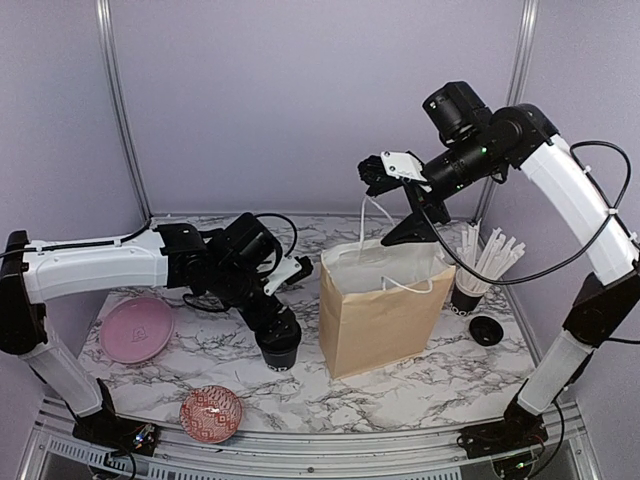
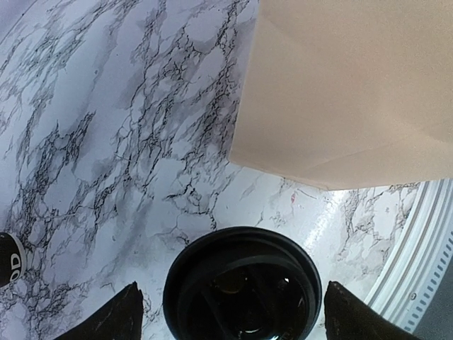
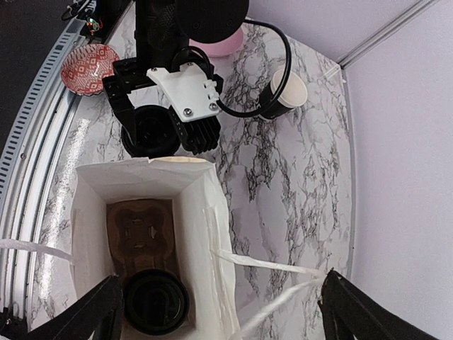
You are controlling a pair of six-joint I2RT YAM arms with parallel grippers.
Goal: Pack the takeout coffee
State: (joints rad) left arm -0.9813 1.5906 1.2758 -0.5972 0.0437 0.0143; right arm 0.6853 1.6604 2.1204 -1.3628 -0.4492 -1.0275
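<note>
The left pincer (image 2: 235, 319) stands with its jaws apart, one dark finger (image 2: 120, 315) on each side of the lidded cup (image 1: 279, 352). In the left wrist view a strip of tabletop shows between each finger and the lid's rim, so the pincer straddles the cup without clamping it. The cup stands upright on the marble-print table (image 1: 450, 385), just beside the left face of the paper bag (image 1: 385, 315). Its body is black paper. Its lid is round, glossy black plastic with a raised rim. (A red patterned bowl (image 1: 211, 413) sits nearer still, at the table's front edge.)

The bag is tan kraft paper, rectangular and upright, with its mouth open and a white lining. A moulded brown cardboard carrier (image 3: 141, 223) lies on its floor. A second lidded cup (image 3: 156, 303) sits in the carrier socket at the end away from the left pincer.

The right pincer (image 3: 221, 294) hangs above the bag's mouth with its jaws wide apart and no cup between them. A white handle (image 1: 366, 215) rises from the bag toward it. Whether they touch cannot be told.

Farther back, an open cup (image 3: 289, 91) stands upright. It is black outside and white inside, and it is well apart from both pincers.
</note>
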